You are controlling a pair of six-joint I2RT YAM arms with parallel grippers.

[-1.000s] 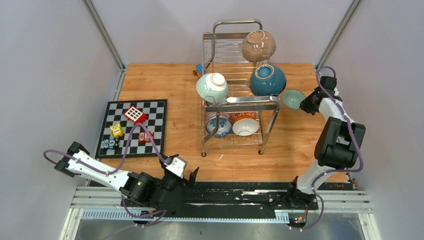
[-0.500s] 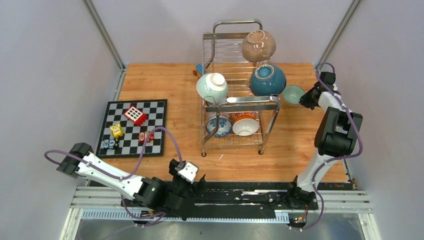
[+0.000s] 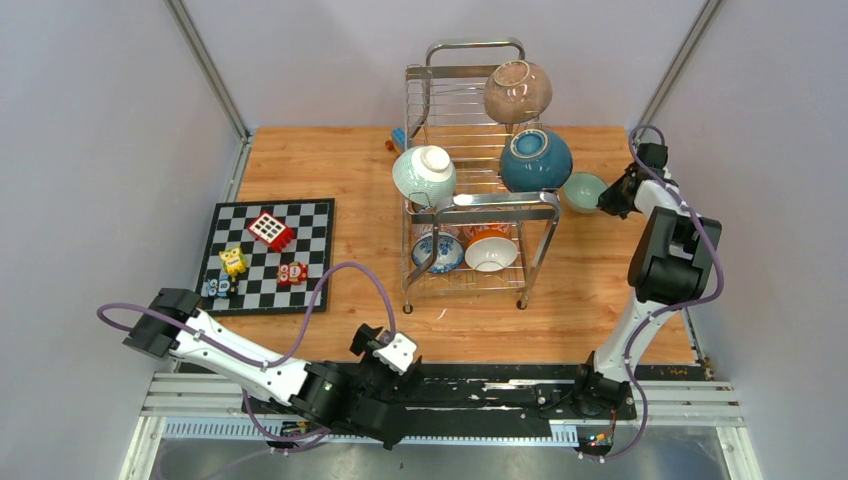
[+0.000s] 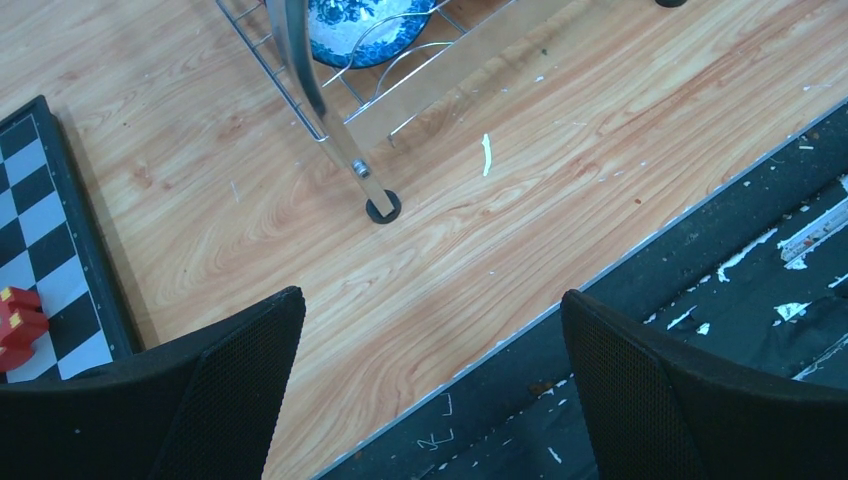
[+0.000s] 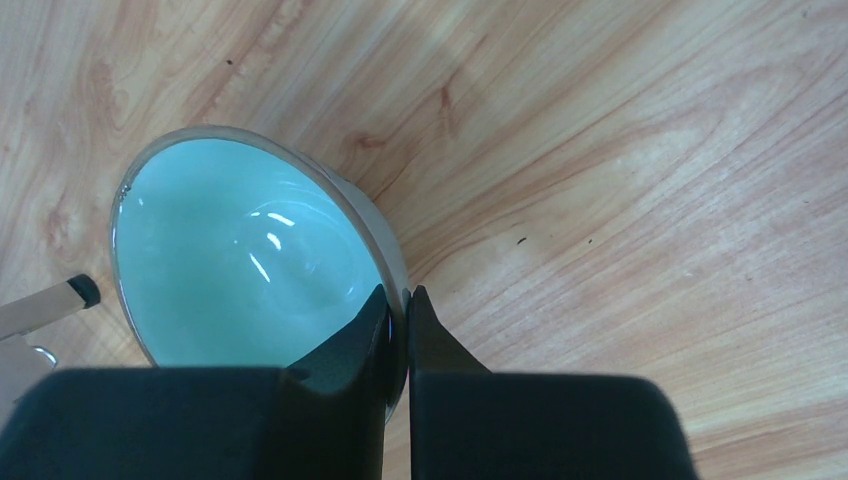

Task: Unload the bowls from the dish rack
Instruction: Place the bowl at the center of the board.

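The chrome dish rack [image 3: 480, 205] stands mid-table. Its upper tier holds a mint green bowl [image 3: 424, 175], a dark teal bowl [image 3: 536, 160] and a speckled brown bowl [image 3: 518, 92]. The lower tier holds a blue-white bowl [image 3: 438, 252], also in the left wrist view [image 4: 365, 25], a white bowl [image 3: 491, 253] and an orange-white bowl [image 3: 487, 233]. My right gripper [image 3: 606, 203] is shut on the rim of a small mint green bowl [image 3: 584, 191] [image 5: 240, 255] just right of the rack, over the wood. My left gripper [image 3: 392, 347] [image 4: 430, 345] is open and empty at the table's near edge.
A black-and-white chequered board [image 3: 268, 256] at the left carries a red block [image 3: 270, 229] and several small toys. A rack foot [image 4: 382, 207] stands just ahead of my left gripper. A black rail [image 3: 480, 385] runs along the near edge. Grey walls enclose the table.
My left arm has swung right along the near edge, its gripper now nearer the rack's front corner. My right gripper has carried the small mint bowl slightly back and toward the rack.
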